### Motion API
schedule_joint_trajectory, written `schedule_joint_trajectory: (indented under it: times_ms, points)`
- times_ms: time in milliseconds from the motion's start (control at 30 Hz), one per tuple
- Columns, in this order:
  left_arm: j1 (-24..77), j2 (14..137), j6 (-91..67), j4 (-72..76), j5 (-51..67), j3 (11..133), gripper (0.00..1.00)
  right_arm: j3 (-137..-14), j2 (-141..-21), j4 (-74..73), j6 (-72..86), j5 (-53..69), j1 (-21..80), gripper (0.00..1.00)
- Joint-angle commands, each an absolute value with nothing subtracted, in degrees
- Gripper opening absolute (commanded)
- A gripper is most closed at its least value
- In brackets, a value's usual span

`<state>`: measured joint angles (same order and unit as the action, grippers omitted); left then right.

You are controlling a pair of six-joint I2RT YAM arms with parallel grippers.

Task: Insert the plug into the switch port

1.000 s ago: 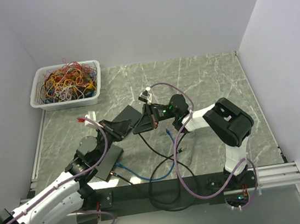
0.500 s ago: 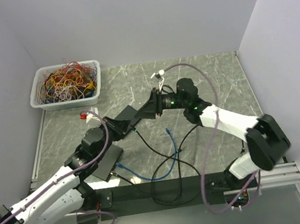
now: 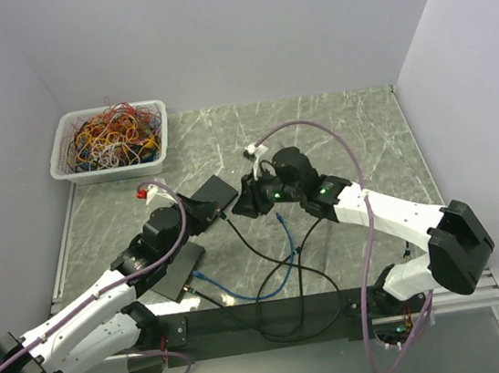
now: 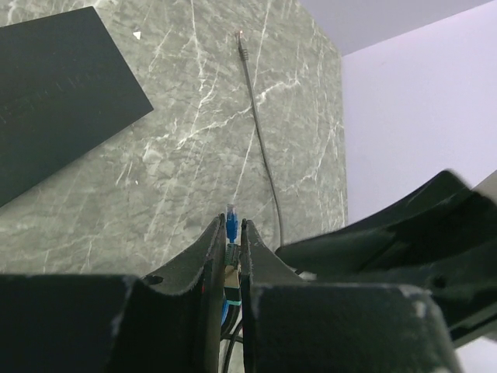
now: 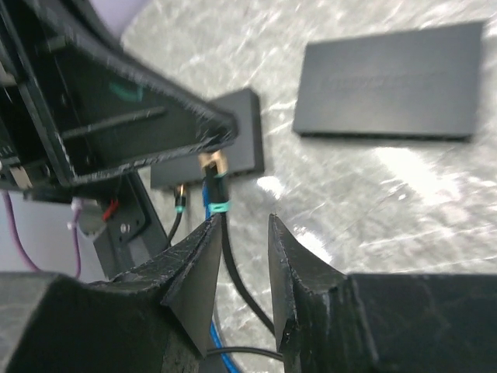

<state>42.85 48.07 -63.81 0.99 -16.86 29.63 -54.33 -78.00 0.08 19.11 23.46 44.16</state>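
Plain pale lilac walls (image 3: 211, 35), grey marble-patterned tabletop (image 3: 352, 127), black rail (image 3: 213, 327) along its near edge, even light

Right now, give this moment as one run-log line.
left hand: shut on black cable's plug | right hand: open, beside black cable | insertion: not done

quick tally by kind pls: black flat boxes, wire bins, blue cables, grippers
black flat boxes: 2
white bin of wires: 1
blue cable: 1
grippers: 2 (left gripper shut on a plug, right gripper open)
total: 6
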Motion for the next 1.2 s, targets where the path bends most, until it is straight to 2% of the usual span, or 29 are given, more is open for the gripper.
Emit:
schedule_joint_trajectory:
  times_ms: [0, 567, 1167]
  points:
    - [42.98, 48.25, -64.77, 1.14, -17.23, 32.34, 0.01, -57.39, -79.36, -1.14, 16.35, 21.36, 46.66, 0.39]
    - [42.98, 47.99, -64.95, 1.85, -16.96, 31.55, 0.01, -63.10, -84.90, -2.64, 16.61, 19.51, 49.22, 0.39]
    - [42.98, 48.52, -65.04, 1.41, -17.58, 31.64, 0.01, -65.04, -87.19, -4.66, 15.12, 19.43, 51.41, 0.34]
